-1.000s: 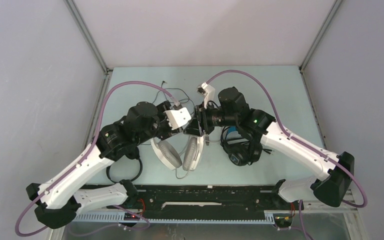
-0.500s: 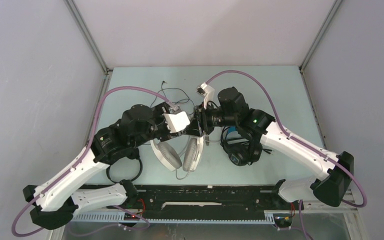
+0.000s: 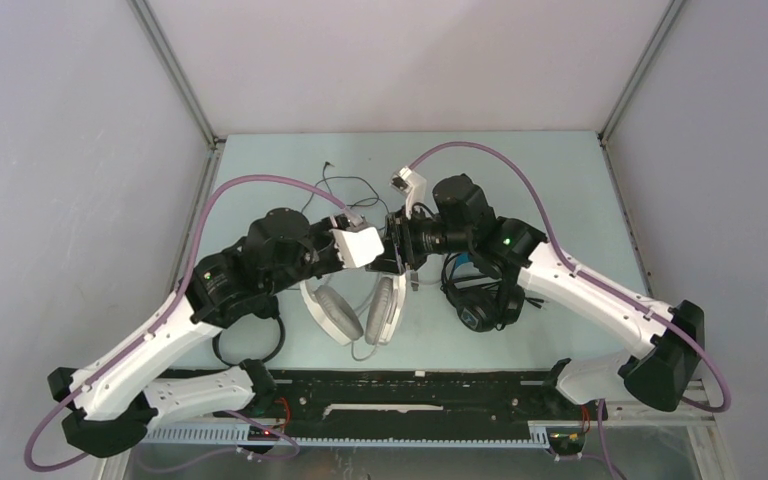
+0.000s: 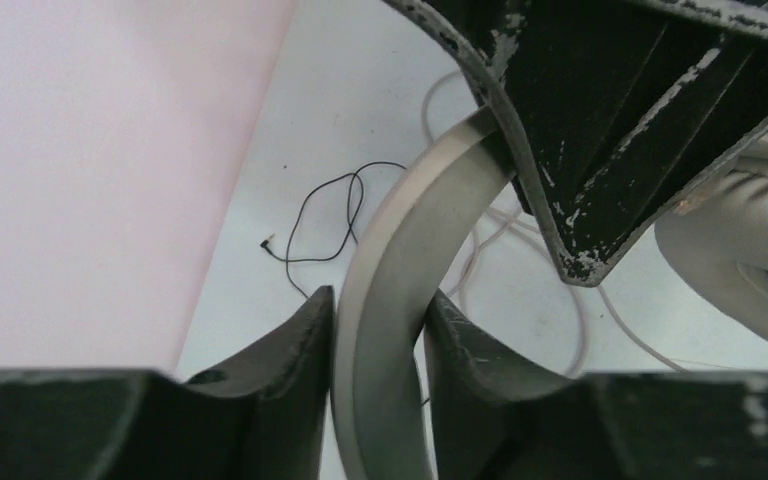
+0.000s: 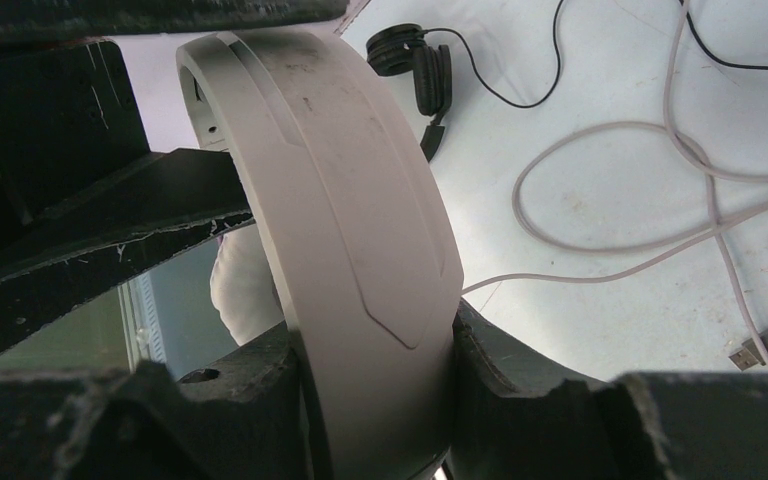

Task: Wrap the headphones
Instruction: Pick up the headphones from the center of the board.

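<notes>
Left arm (image 3: 160, 340) shifted back, left fingers (image 4: 280, 400) and right fingers (image 5: 520, 395) pinching white-grey headphones (image 5: 360, 200), grey cable (image 5: 600, 245) beyond

White-grey headphones (image 3: 335, 312) band-up mid-table; bulky black pair (image 3: 480, 305) right, slim pair (image 5: 430, 75) left.

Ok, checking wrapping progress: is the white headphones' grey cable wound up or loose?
Loose: the grey cable lies in open loops on the table, its plug free, and none is wound on the visible part of the white headphones.
</notes>
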Tool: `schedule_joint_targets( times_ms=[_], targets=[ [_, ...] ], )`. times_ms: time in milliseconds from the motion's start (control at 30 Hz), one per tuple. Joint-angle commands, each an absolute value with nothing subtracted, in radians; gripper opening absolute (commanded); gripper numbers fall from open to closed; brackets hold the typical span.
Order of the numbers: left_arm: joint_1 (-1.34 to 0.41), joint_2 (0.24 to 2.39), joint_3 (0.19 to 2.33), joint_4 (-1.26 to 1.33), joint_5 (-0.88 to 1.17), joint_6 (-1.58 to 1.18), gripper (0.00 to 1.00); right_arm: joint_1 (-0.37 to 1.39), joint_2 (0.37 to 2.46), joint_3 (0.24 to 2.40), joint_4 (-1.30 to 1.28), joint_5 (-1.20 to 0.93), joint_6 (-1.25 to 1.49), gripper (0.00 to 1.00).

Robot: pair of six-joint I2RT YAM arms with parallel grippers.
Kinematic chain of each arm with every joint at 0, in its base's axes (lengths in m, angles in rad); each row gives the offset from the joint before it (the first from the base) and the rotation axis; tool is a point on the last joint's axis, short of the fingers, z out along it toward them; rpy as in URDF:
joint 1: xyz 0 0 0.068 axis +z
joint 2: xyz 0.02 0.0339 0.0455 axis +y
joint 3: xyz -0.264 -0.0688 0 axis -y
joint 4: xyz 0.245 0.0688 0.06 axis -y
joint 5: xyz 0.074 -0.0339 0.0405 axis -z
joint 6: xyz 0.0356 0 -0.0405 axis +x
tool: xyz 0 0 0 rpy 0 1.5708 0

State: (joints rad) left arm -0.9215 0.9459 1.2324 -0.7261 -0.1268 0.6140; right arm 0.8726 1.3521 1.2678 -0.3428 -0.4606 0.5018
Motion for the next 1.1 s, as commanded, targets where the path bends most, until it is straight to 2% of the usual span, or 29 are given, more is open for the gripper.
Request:
schedule_joint_targets(
  times_ms=[0,67,133,200,233,267,400,533,733,1067],
  targets=[
    [-0.934,0.957,1.240,-0.690,-0.081,0.635,0.30,0.864,1.354,1.289,-0.279,-0.505,0.541,0.00],
    [-0.934,0.959,1.233,-0.689,-0.093,0.627,0.17,0.862,1.349,1.289,-0.284,-0.496,0.541,0.08],
    [-0.934,0.960,1.224,-0.681,-0.133,0.615,0.06,0.857,1.338,1.289,-0.287,-0.480,0.538,0.20],
    [-0.934,0.961,1.221,-0.670,-0.186,0.587,0.01,0.848,1.318,1.289,-0.292,-0.449,0.534,0.33],
    [-0.933,0.964,1.223,-0.665,-0.229,0.566,0.00,0.843,1.294,1.288,-0.298,-0.400,0.534,0.38],
    [-0.930,0.981,1.238,-0.675,-0.286,0.515,0.00,0.833,1.237,1.249,-0.251,-0.328,0.533,0.56],
    [-0.902,1.011,1.257,-0.683,-0.405,0.435,0.00,0.809,1.118,1.168,-0.162,-0.264,0.520,0.73],
    [-0.837,1.032,1.309,-0.722,-0.455,0.345,0.00,0.805,0.989,1.076,-0.083,-0.172,0.463,0.80],
    [-0.755,0.947,1.329,-0.650,-0.529,0.201,0.00,0.815,0.818,0.872,0.136,-0.188,0.301,0.81],
    [-0.670,0.855,1.469,-0.598,-0.477,0.009,0.00,0.912,0.785,0.699,0.413,-0.266,0.088,0.78]
  ],
)
